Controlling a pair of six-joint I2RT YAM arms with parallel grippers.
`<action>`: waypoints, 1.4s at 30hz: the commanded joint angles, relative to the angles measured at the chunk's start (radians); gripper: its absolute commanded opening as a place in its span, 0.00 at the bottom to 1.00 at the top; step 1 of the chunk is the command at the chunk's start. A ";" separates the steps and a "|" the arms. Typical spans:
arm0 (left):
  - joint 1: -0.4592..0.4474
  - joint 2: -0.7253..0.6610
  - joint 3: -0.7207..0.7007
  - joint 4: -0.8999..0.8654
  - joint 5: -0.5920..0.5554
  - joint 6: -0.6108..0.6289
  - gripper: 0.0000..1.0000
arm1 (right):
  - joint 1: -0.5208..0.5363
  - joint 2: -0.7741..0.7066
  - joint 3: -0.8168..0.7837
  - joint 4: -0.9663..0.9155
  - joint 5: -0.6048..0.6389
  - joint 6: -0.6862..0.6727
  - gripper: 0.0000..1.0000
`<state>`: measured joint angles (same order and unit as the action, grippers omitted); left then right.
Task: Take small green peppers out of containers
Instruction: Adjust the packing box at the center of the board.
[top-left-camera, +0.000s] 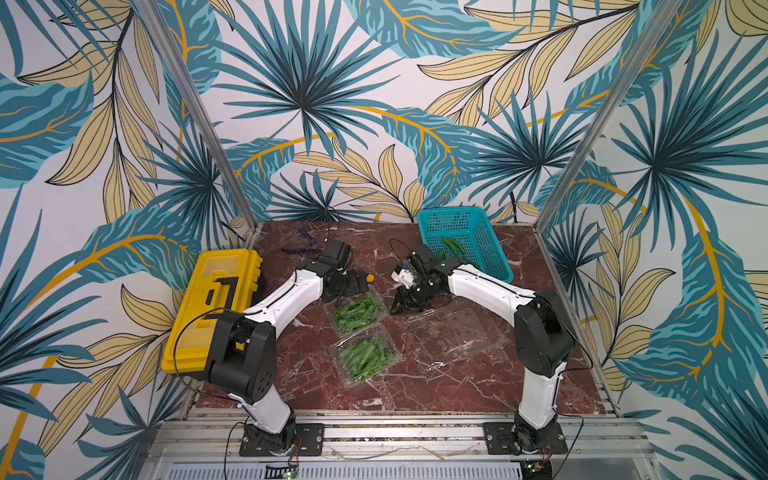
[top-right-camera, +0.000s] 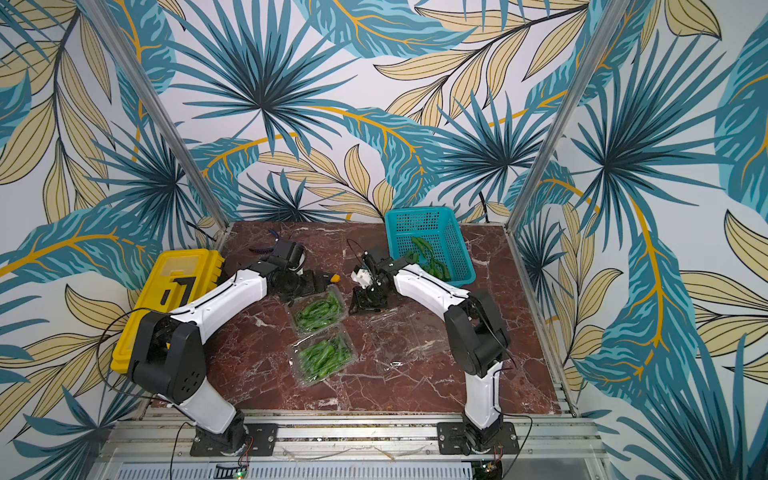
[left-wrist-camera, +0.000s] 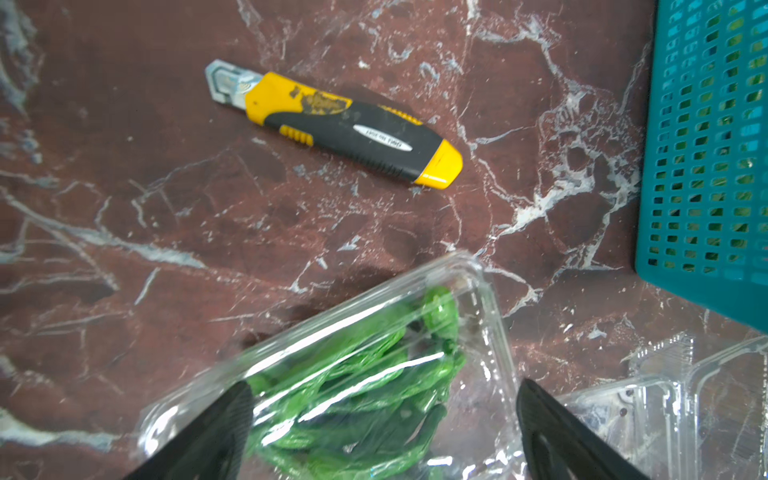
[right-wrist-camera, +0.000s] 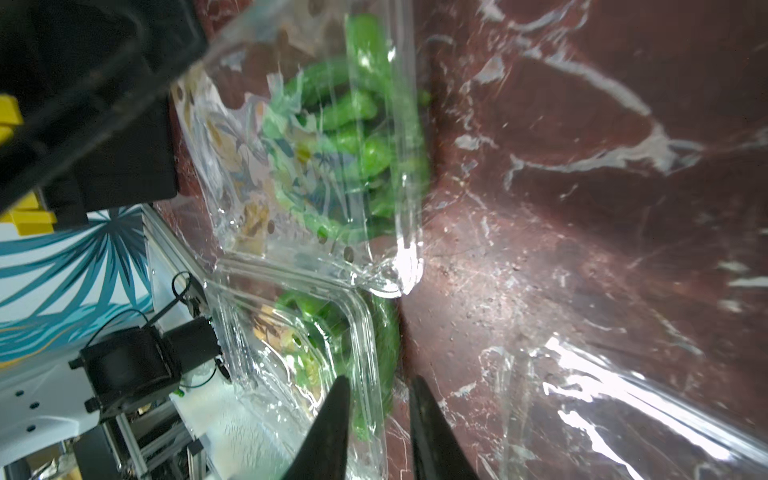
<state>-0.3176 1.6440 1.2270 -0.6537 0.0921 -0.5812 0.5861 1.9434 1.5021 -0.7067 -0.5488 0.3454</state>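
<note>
Left wrist view: the left gripper (left-wrist-camera: 384, 384) has its fingers spread wide. They straddle one end of the upper container (left-wrist-camera: 478, 291); contact cannot be determined. A utility knife (left-wrist-camera: 336, 129) lies beyond it on the marble table (left-wrist-camera: 166, 208).

Right wrist view: the right gripper (right-wrist-camera: 379, 380) has its fingers drawn close, leaving a narrow gap. A clear container rim shows in that gap. Whether the fingers pinch it cannot be told.

In both top views, both arms stand at the bottom edge and fold inward toward frame centre. The left arm (top-left-camera: 286, 299) slants up and right from a raised elbow, with its wrist bent down over the upper container. The right arm (top-left-camera: 482, 291) slants up and left, with its wrist pitched steeply down just right of that container.

The small green peppers (top-left-camera: 365, 357) fill the upper container and the lower container (top-left-camera: 395, 353) at frame centre. A few lie in the teal basket (top-left-camera: 449, 214), above and right of centre. An empty clamshell (top-left-camera: 457, 332) lies right of centre.
</note>
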 joint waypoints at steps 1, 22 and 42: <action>0.042 -0.037 -0.052 -0.029 0.009 -0.010 1.00 | 0.003 0.043 0.022 -0.040 -0.058 -0.033 0.27; 0.068 0.002 -0.056 0.006 0.117 0.062 1.00 | -0.008 0.278 0.291 -0.067 -0.045 -0.017 0.27; -0.024 0.041 0.047 0.011 0.136 0.078 1.00 | -0.080 0.119 0.183 -0.018 0.046 0.056 0.27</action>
<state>-0.3408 1.7069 1.2343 -0.6437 0.2470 -0.5049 0.5037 2.0846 1.6745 -0.6907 -0.5232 0.4107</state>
